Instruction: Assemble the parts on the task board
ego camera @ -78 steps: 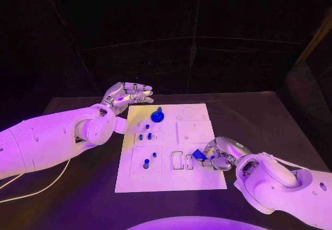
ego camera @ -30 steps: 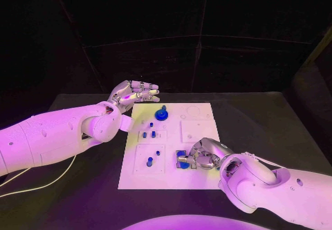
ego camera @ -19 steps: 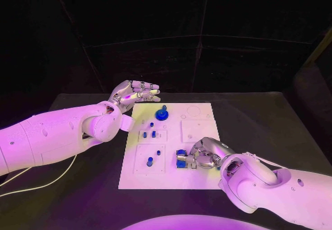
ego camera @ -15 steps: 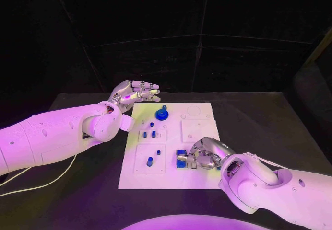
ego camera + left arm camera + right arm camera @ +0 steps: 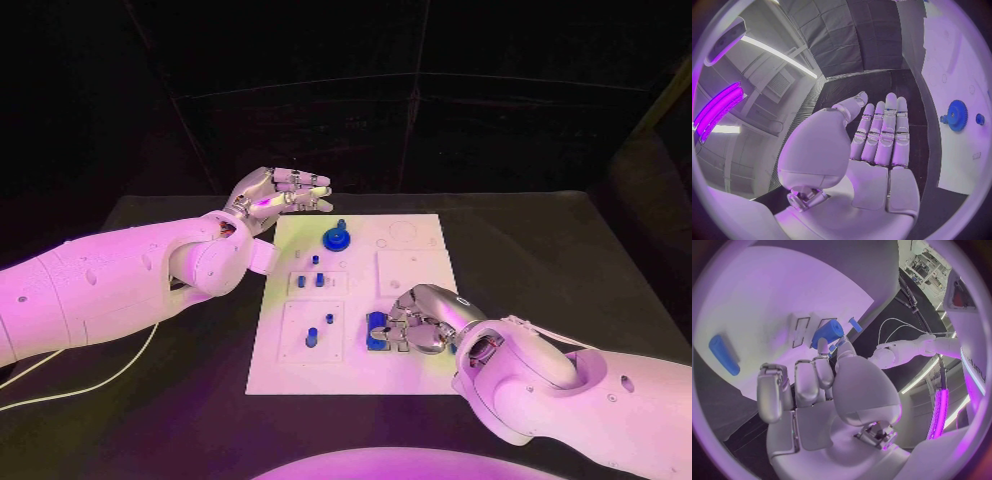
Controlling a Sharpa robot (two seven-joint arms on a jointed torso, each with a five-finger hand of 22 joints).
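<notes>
A blue part (image 5: 378, 332) is held at the tips of the right hand (image 5: 421, 320), directly over the rectangular slots (image 5: 807, 328) near the task board's (image 5: 418, 375) near right corner; its long axis cannot be told with certainty. The left hand (image 5: 274, 196) is held above the far left corner of the board with fingers (image 5: 882, 132) extended side by side and nothing grasped. The board is carried mid-surface on the black surface (image 5: 577, 260), in a dark-walled room.

Task board (image 5: 411, 290) mid-table (image 5: 562, 250). Gear (image 5: 336, 239) on board's far part. Left hand (image 5: 274, 195) beyond far-left corner. Right hand (image 5: 423, 318) over near-right part, at slots.
</notes>
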